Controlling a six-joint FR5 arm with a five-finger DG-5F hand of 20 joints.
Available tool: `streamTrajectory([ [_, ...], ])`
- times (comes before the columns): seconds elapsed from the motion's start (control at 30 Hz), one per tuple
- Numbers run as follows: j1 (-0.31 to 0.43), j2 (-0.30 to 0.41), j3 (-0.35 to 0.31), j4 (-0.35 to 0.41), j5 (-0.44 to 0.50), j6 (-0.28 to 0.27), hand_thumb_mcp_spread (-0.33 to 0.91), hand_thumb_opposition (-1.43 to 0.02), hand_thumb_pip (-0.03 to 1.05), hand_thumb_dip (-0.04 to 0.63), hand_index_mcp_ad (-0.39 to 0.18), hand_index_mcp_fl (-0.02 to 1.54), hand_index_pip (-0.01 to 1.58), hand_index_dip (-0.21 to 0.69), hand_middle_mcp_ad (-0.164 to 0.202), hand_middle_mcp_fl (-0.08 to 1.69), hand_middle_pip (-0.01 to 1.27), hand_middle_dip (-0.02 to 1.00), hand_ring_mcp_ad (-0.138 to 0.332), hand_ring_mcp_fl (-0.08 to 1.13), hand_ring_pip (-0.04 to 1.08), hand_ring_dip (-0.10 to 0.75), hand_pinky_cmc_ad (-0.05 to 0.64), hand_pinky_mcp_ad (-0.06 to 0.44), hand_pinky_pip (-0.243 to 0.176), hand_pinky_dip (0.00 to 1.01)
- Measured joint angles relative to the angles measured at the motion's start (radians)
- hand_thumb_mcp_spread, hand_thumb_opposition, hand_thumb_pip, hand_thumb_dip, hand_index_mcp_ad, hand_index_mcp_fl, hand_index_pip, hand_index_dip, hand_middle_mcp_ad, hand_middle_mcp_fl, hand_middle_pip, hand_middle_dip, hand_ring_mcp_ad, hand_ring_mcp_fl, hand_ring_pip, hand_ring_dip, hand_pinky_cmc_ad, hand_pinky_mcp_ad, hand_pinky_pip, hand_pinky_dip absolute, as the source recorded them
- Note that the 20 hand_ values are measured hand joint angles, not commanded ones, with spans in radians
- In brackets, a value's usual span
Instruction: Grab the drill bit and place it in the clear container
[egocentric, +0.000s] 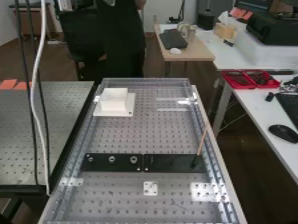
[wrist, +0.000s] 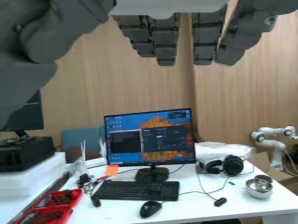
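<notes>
Hand hangs nearest wrist camera, fingers straight, open; monitor beyond; high view shows slim rod at black plates, white block farther along bench

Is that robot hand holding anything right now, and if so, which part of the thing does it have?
Nothing is held: the dark grey mechanical hand has its fingers straight, with no object gripped among them.
</notes>
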Motion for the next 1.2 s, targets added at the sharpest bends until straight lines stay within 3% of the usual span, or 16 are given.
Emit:
streamTrajectory([
  [0.3,-0.001,-0.004,0.006,-0.006,0.000,-0.001,0.10,-0.71,0.16,0.012,0.126,0.05,0.09,-0.072,0.136,0.02,0.15,-0.01,0.265,0.08,0.10,-0.024,0.298,0.227,-0.075,0.15],
  [0.7,-0.001,-0.011,0.005,-0.008,0.012,-0.001,0.10,-0.73,0.17,0.014,0.140,0.05,0.09,-0.070,0.152,0.02,0.16,-0.01,0.262,0.08,0.10,-0.026,0.311,0.234,-0.080,0.16],
  [0.9,0.001,-0.018,-0.023,0.010,0.049,-0.021,0.10,-0.73,0.17,0.014,0.140,0.05,0.09,-0.070,0.152,0.02,0.16,-0.01,0.258,0.08,0.10,-0.024,0.311,0.230,-0.080,0.16],
  [1.2,-0.011,-0.040,-0.075,0.056,0.073,0.008,0.10,-0.74,0.17,0.012,0.140,0.05,0.09,-0.073,0.152,0.02,0.16,-0.01,0.269,0.08,0.10,-0.024,0.311,0.239,-0.091,0.17],
])
